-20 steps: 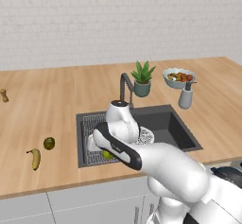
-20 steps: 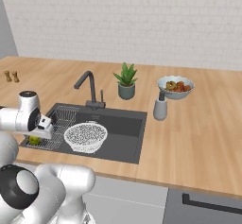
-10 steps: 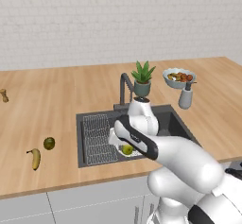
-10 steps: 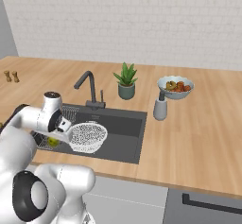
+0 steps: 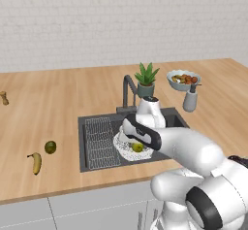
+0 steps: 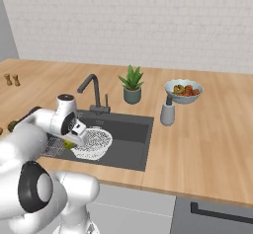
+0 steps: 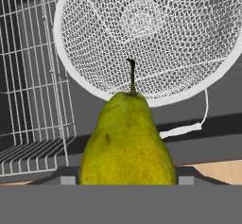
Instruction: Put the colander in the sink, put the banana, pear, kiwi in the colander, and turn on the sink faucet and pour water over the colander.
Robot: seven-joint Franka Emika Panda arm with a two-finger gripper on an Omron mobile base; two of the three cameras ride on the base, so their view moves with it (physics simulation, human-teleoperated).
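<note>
My gripper (image 5: 137,145) is shut on the pear (image 5: 138,147), a yellow-green fruit with a short stem, held just above the near rim of the colander (image 5: 123,143). The white mesh colander (image 7: 151,34) sits in the dark grey sink (image 5: 97,122). From the hand view the pear (image 7: 126,142) hangs stem-up in front of the colander's bowl. From the right, the pear (image 6: 68,143) is at the left edge of the colander (image 6: 95,143). The banana (image 5: 36,162) and kiwi (image 5: 50,147) lie on the counter left of the sink. The sink faucet (image 5: 128,86) stands behind the basin, with no water running.
A wire rack (image 5: 99,139) fills the sink's left end. Behind the sink stand a potted plant (image 5: 146,81), a bowl of red-orange fruit (image 5: 182,78) and a soap dispenser (image 5: 190,100). Two small shakers (image 6: 12,79) stand at the far left of the counter.
The arm has swung right, carrying the pear from over the wire rack to the colander's near rim. The banana and kiwi have not moved.
</note>
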